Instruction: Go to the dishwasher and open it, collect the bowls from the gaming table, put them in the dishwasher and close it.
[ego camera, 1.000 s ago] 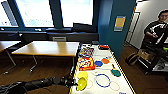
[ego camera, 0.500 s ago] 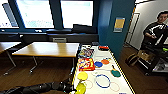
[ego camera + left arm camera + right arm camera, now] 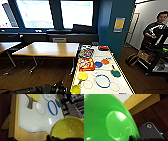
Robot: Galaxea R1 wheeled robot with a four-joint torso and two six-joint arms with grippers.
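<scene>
The left claw [image 3: 65, 89] grips the yellow bowl [image 3: 68, 128] at the near end of the white desk [image 3: 32, 120]. The right claw's state I cannot tell; the green bowl [image 3: 105, 119] is close before its camera, over the desk edge.

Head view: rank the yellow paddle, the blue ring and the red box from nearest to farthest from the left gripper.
The left gripper is at the near end of the table, by the yellow bowl.
1. Yellow paddle: just beyond the gripper, on the table's left side.
2. Blue ring: farther across, mid-table.
3. Red box: at the far end.
</scene>
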